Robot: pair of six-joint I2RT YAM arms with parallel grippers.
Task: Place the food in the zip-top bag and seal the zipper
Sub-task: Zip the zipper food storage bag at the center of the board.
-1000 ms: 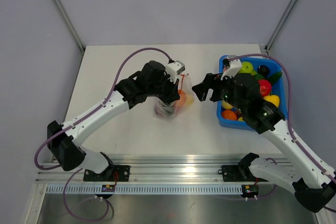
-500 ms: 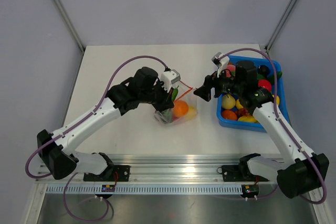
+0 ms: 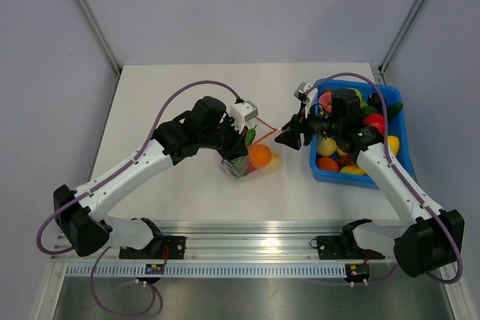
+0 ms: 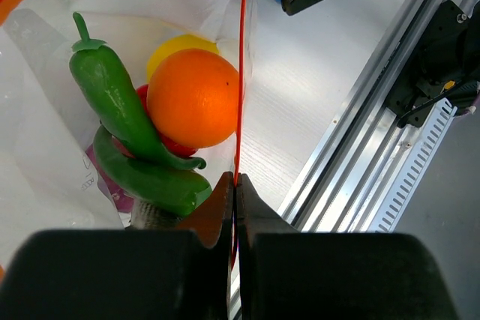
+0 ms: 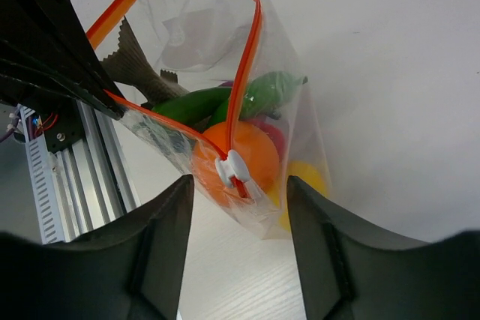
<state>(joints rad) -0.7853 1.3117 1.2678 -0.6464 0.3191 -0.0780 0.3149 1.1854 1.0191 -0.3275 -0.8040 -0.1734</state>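
Since the earlier frames the right gripper (image 5: 238, 185) has lowered and turned beside the bag mouth; jaws narrower, yet apart, straddling the white slider (image 5: 232, 168) untouched. The left gripper (image 4: 235, 185) stays clamped on the zipper (image 4: 241, 73). The zip-top bag (image 5: 298, 121) rests on the worktop (image 3: 180, 88) between the arms, holding an orange (image 4: 193, 97) and green peppers (image 4: 112, 103)

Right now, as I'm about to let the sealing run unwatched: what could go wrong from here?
1. The open right pincer straddles the small white slider; closing slightly off, it may grab the bag instead.
2. The left pincer pinches only the thin zipper edge; a pull on the slider might tug it free.
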